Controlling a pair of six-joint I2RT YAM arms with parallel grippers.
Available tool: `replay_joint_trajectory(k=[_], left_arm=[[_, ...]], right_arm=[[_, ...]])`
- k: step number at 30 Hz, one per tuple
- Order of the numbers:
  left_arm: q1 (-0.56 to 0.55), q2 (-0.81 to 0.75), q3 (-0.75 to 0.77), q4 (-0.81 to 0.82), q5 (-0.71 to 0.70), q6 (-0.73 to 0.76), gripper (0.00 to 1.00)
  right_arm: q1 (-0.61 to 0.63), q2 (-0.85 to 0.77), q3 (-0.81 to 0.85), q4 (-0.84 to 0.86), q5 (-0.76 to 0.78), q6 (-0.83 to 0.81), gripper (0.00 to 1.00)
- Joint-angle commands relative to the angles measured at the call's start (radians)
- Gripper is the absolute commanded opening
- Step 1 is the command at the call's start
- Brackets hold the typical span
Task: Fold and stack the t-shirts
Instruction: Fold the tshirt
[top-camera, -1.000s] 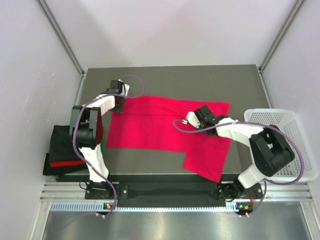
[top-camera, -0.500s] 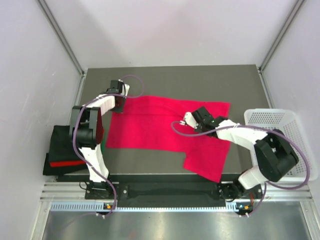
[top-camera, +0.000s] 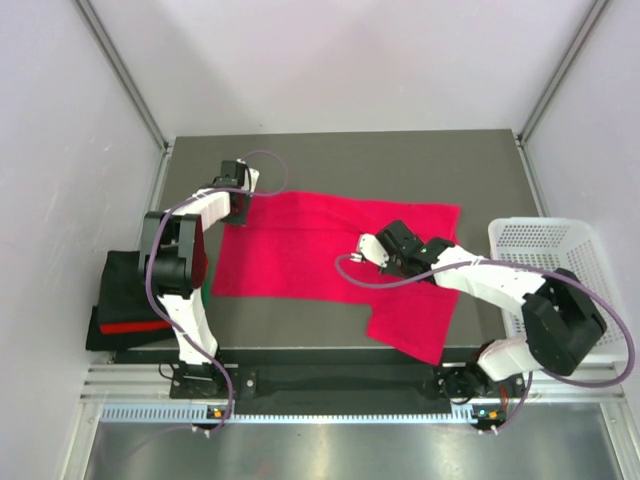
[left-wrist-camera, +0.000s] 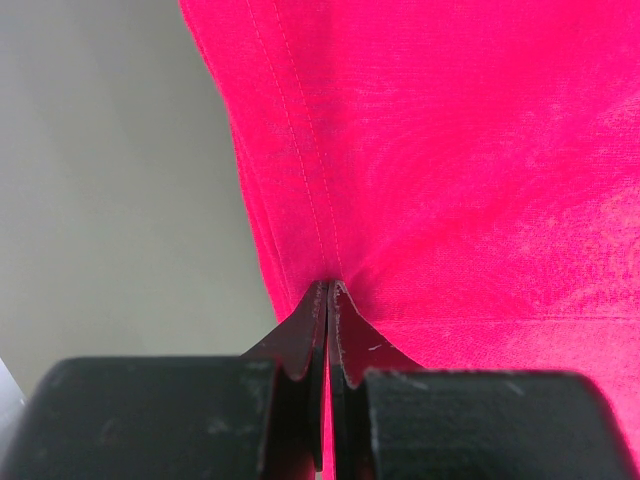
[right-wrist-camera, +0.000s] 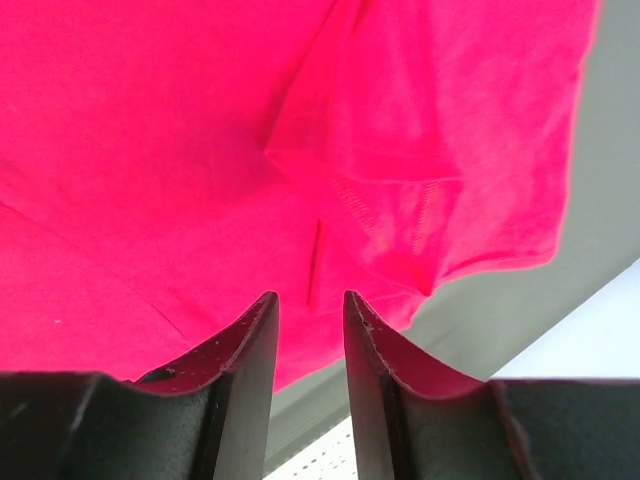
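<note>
T-shirt (top-camera: 300, 250) edge, clamped in left end effector (left-wrist-camera: 328, 292)

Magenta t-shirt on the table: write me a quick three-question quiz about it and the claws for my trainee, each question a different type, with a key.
1. True or false: the left claw is shut on the hem of the magenta t-shirt.
2. Multiple choice: where is the white mesh basket? A) on top of the shirt. B) beside the right edge of the table. C) by the left arm's base.
3. Fill in the blank: in the right wrist view, the right claw hangs over the shirt with its jaws ____ and nothing between them.

Key: 1 true; 2 B; 3 open.
</note>
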Motion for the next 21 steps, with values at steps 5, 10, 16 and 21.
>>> replay_joint_trajectory(k=[5,10,16,21], left_arm=[[0.004,-0.021,-0.011,-0.002,0.001,0.007,0.00],[0.004,-0.020,-0.014,-0.002,0.000,0.007,0.00],[0.004,-0.017,-0.014,0.000,0.000,0.009,0.00],[0.004,-0.015,-0.014,0.000,0.001,0.006,0.00]], right_arm=[[-0.064,0.090,-0.021,0.136,0.054,-0.056,0.32],[-0.106,0.139,-0.004,0.166,0.067,-0.077,0.31],[-0.147,0.184,-0.009,0.212,0.075,-0.097,0.29],[-0.168,0.205,-0.013,0.246,0.080,-0.104,0.28]])
